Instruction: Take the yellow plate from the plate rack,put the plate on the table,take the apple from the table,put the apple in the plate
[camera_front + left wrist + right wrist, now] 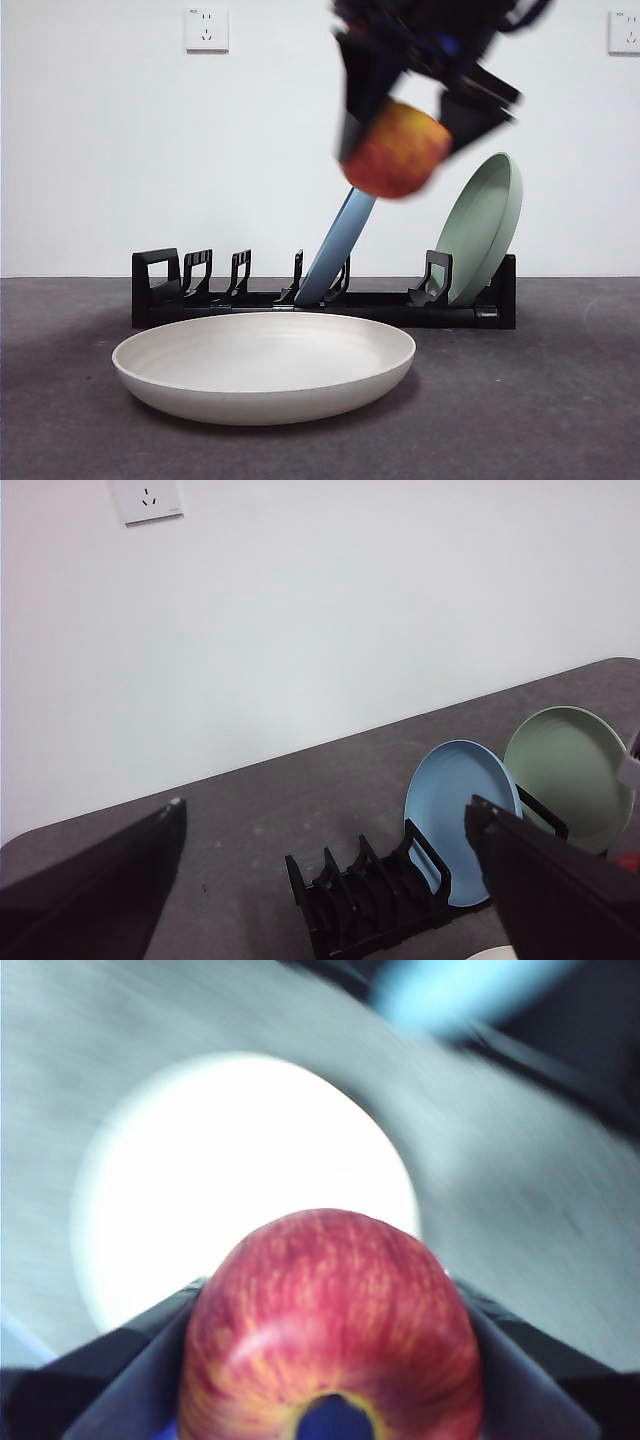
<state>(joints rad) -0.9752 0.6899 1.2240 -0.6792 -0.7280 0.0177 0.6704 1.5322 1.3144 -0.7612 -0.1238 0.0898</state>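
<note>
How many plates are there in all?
3. The yellow plate lies flat on the table; the blue plate and the sage-green plate stand in the plate rack.

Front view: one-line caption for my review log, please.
Right gripper carries the apple above the yellow plate on the table; blue plate and green plate stay racked.

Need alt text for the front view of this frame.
The right gripper, blurred, holds the apple in the air above the yellow plate lying flat on the table. Behind, the plate rack holds a blue plate and a green plate.
</note>
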